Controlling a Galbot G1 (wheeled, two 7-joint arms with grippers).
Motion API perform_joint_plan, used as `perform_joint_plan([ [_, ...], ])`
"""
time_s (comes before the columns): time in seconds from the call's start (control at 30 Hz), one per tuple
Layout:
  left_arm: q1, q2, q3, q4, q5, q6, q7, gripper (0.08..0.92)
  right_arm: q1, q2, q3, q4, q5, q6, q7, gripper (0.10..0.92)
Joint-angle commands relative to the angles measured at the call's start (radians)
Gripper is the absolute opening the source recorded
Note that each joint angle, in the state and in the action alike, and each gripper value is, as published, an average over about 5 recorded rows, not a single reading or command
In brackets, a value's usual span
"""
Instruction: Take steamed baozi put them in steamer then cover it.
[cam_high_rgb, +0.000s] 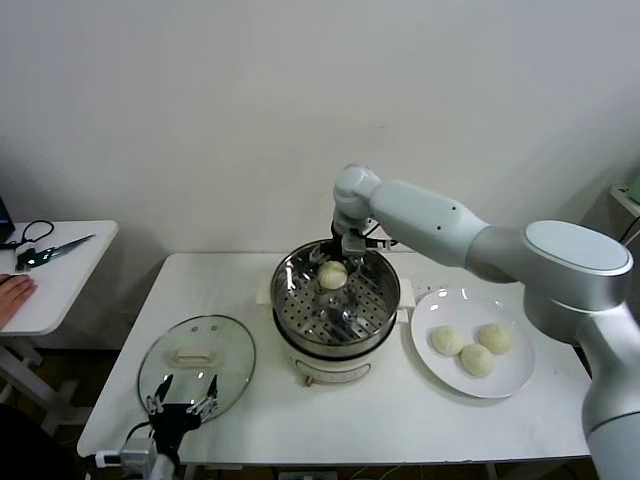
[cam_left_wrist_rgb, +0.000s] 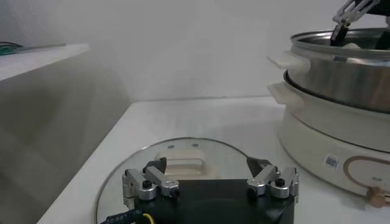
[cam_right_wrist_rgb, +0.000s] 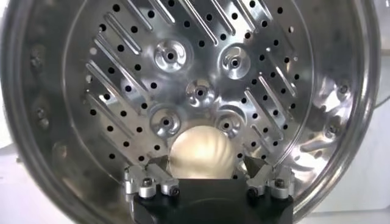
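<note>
Baozi (cam_right_wrist_rgb: 201, 153) between open right end effector (cam_right_wrist_rgb: 207, 176)

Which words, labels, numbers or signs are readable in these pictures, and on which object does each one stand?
No text can be read.
A small dark square label sits on the cream base of the steamer, too small to read.
The round ringed mark beside it, near the knob, carries no legible characters.
The cover shows no text.
</note>
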Motion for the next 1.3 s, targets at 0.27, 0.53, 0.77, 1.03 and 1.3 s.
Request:
perform_joint_plan([
  [0.27,0.003,-0.007,0.004,-0.011,0.005,0.002,0.001,0.823,0.544,-0.296,-0.58,0.182,1.145,-0.458,-0.204,0.823],
  [0.53,-0.002,-0.01,-0.003,-0.012,-0.006,-0.001,0.0,0.823,0.543,-0.585,-0.721,0.342,1.142,-0.784,-0.105,0.823],
  [0.77,-0.002,-0.012,-0.019,-0.015,-0.007,-0.001,-0.001,0.823,0.364,-0.731,-0.626,0.469,1.074,-0.983,0.01,0.823],
  [1.03,0.007,-0.015,-0.025,-0.013,-0.007,-0.006,-0.002,0.823,0.117,-0.73,-0.477,0.425,0.916,-1.029,0.068,0.823],
  [1.3,0.019,-0.014,-0.024,-0.003,-0.005,-0.013,-0.003,0.823,-0.069,-0.653,-0.325,0.332,0.849,-1.037,0.08,0.823],
])
